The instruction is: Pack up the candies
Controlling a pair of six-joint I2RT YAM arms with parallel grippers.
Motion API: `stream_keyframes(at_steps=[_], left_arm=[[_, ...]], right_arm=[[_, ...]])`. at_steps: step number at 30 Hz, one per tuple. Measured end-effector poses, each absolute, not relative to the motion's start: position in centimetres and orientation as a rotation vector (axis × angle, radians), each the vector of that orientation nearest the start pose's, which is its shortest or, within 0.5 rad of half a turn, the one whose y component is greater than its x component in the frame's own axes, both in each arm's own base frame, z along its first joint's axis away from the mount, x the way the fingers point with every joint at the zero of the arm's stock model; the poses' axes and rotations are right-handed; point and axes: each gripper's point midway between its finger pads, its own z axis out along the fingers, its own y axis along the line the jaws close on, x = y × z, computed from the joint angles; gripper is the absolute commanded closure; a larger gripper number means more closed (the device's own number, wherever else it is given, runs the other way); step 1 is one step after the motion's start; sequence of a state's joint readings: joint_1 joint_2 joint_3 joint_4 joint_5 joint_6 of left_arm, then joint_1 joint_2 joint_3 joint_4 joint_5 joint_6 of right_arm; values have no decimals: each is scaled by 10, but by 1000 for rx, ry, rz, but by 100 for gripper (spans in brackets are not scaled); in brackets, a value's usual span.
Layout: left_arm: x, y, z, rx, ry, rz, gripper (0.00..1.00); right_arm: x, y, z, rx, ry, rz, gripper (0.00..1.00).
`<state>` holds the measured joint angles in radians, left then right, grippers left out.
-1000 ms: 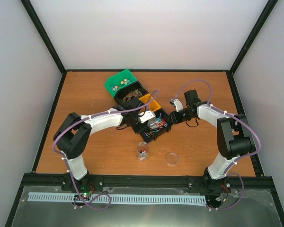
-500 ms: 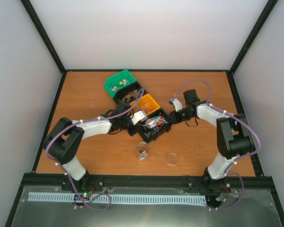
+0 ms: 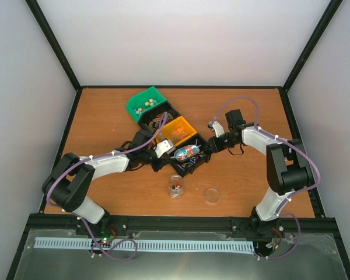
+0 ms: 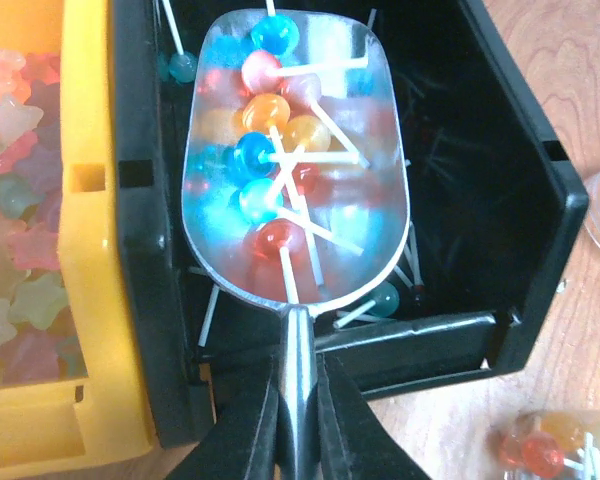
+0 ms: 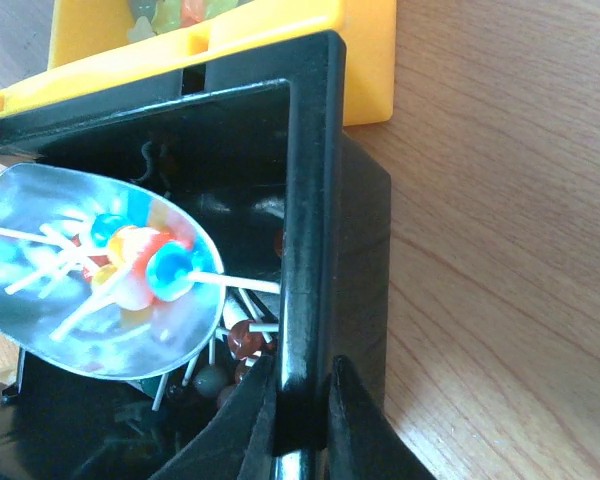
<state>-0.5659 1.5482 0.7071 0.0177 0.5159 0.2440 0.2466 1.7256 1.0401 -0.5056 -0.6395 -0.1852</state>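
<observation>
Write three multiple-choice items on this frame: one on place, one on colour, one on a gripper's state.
1. Where is the loaded bowl of the silver metal scoop?
A. Over the black plastic bin
B. Inside a clear jar
C. Flat on the table

2. What colour is the neighbouring bin that holds the star-shaped sweets?
A. Red
B. Yellow
C. Blue

3. How do the jaws of the right gripper stand?
A. Open in the air
B. Shut on the scoop's handle
C. Shut on the black plastic bin's wall

Answers:
1 A: the left wrist view shows the bowl, full of lollipops, above the bin's dark inside.
2 B: its wall is yellow.
3 C: the right wrist view shows both jaws pressed on the black rim.
</observation>
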Motion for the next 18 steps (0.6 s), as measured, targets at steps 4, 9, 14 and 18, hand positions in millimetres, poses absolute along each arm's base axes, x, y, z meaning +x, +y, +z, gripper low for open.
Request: stream_keyframes(at_steps=[4, 9, 14, 18], left_arm=[[264, -269, 75, 1161, 2067, -775, 99], [258, -266, 95, 1162, 1996, -776, 99], [251, -263, 131, 1164, 1873, -762, 99], [244, -258, 152, 1189, 1804, -735, 99]], right_arm=[[331, 189, 69, -746, 2547, 889, 97], [330, 189, 69, -754, 2544, 887, 96], [330, 189, 69, -757, 2543, 885, 85], [330, 189, 68, -780, 2535, 879, 75]])
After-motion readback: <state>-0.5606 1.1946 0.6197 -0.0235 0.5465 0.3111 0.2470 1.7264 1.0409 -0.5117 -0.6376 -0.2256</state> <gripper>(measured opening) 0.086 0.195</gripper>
